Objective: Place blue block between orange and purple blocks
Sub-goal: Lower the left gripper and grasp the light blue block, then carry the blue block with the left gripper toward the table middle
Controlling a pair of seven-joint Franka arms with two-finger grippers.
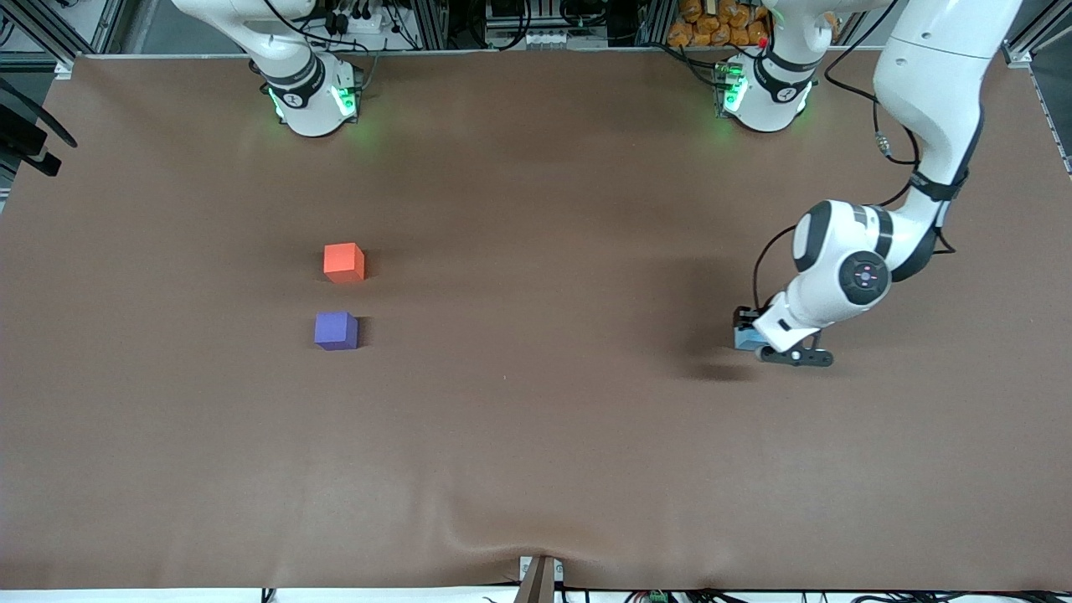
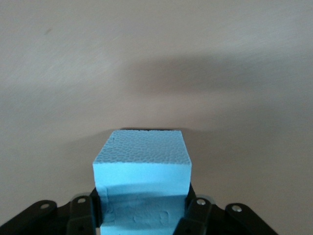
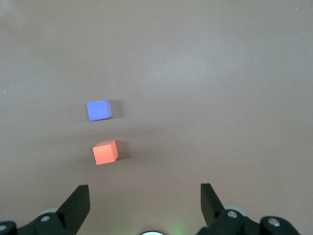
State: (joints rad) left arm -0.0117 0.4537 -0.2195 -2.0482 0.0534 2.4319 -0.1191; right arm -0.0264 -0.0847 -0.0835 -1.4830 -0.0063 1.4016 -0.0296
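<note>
Gripping: left gripper [image 1: 748, 337] fingers [image 2: 83, 213] pinch the blue block [image 2: 142, 178] low at middle right of the front view.
Waiting: right gripper [image 3: 145, 204], fingers spread, above the counter [image 1: 536, 435].
Risk: orange block [image 1: 343, 261] and purple block [image 1: 336, 330] sit close together at centre left; a tight gap could get either one nudged.

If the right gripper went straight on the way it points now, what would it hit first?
Probably bare table. The open right gripper points down at the cloth; the orange block and purple block lie off its centre line, though depth is unclear.
</note>
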